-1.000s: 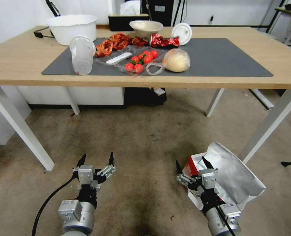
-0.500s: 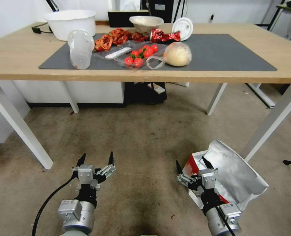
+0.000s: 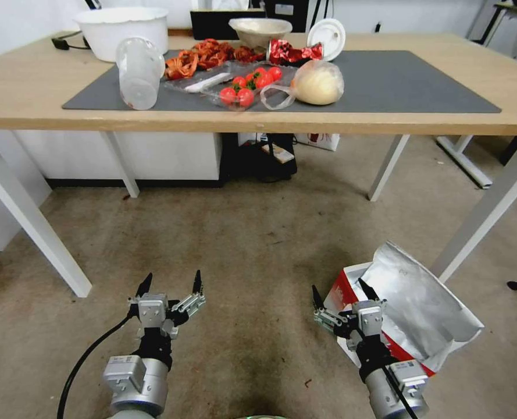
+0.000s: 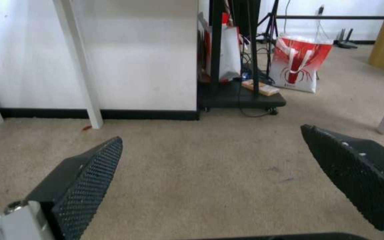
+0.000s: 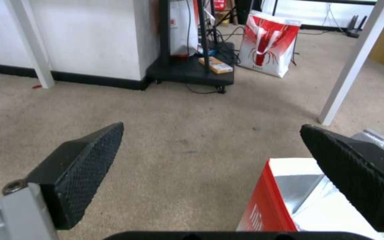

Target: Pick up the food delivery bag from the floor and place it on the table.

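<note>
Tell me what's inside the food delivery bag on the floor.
The food delivery bag shows crumpled silver foil lining at its open top. The foil and right end effector cover any contents.

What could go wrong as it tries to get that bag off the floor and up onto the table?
The food delivery bag gapes open with loose foil, so the open right gripper might pinch only lining. The table already holds tomatoes and a tipped cup, which the bag could knock.
</note>
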